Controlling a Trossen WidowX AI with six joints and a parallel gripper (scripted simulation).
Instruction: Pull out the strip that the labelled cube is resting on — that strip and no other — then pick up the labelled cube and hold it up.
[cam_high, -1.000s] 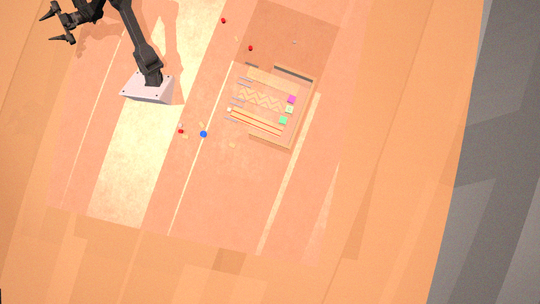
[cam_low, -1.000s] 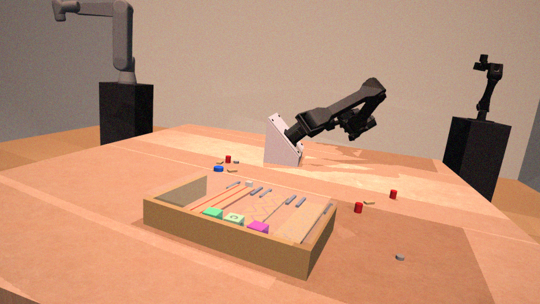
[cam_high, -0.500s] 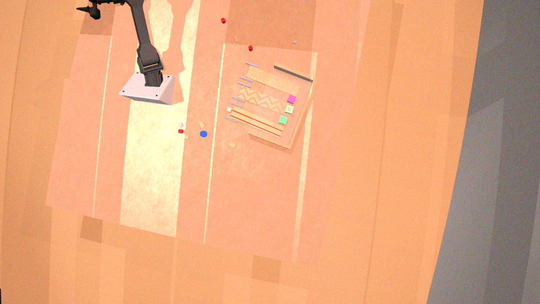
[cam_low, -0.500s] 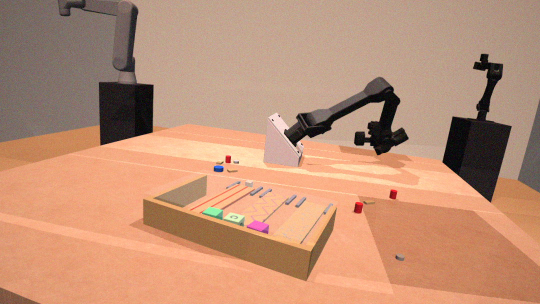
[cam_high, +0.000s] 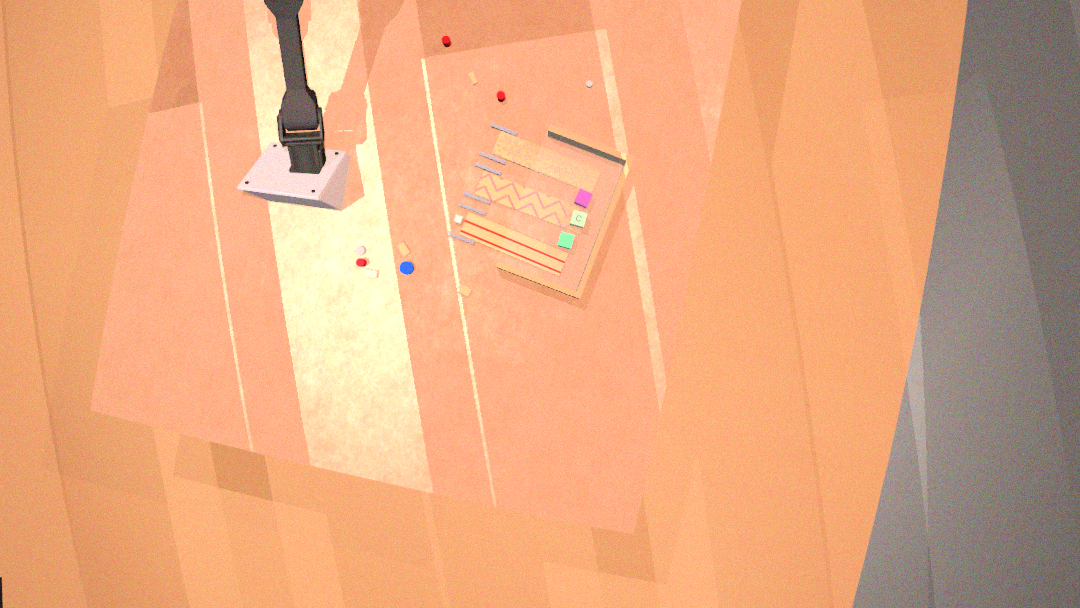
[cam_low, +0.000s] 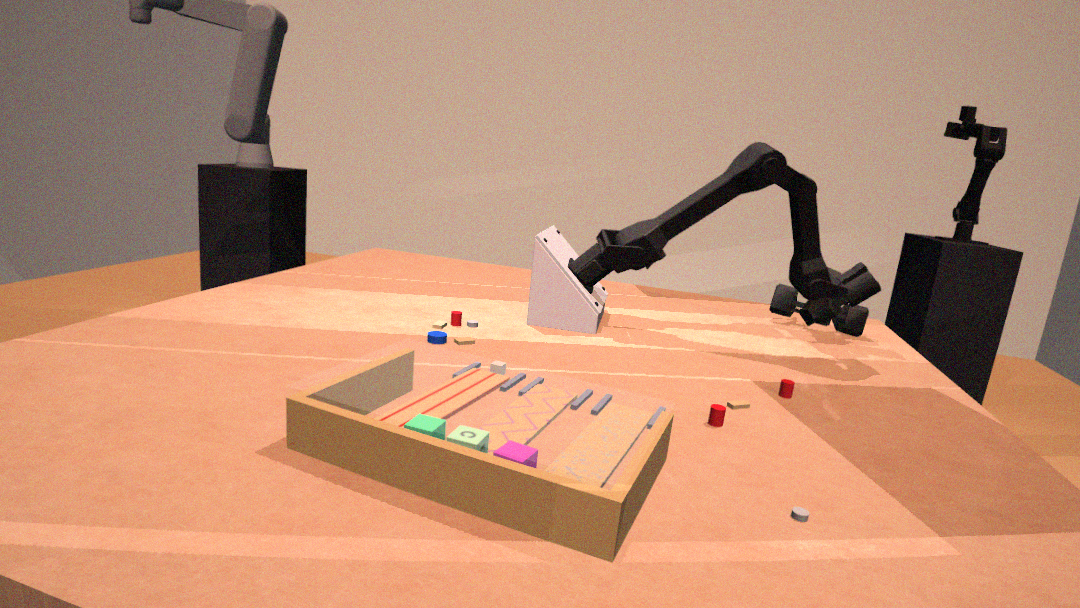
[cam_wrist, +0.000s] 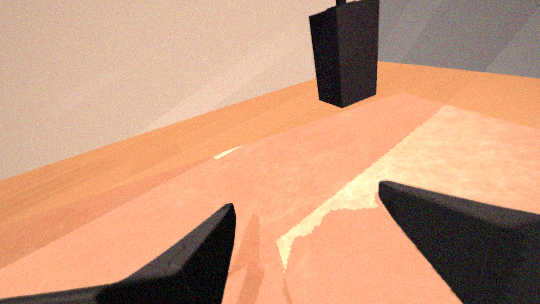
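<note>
The pale green cube labelled C (cam_high: 578, 219) (cam_low: 468, 438) sits at the inner end of the zigzag strip (cam_high: 521, 197) (cam_low: 538, 407), near the tray's back wall. A green cube (cam_high: 566, 240) (cam_low: 424, 425) and a magenta cube (cam_high: 583, 197) (cam_low: 516, 453) stand on either side of it. A red-striped strip (cam_high: 513, 243) and a speckled strip (cam_high: 545, 160) (cam_low: 600, 445) lie parallel to the zigzag one. My gripper (cam_wrist: 306, 199) (cam_low: 819, 311) is open and empty, low over the table and far from the tray. It is out of the top view.
The wooden tray (cam_high: 602, 230) (cam_low: 453, 469) has raised walls. Short grey rails flank the strips' outer ends; a small white cube (cam_high: 458, 219) (cam_low: 498, 367) lies by the striped strip. Three red cylinders (cam_high: 501, 95) (cam_low: 716, 415) and a blue disc (cam_high: 406, 268) (cam_low: 436, 337) are outside.
</note>
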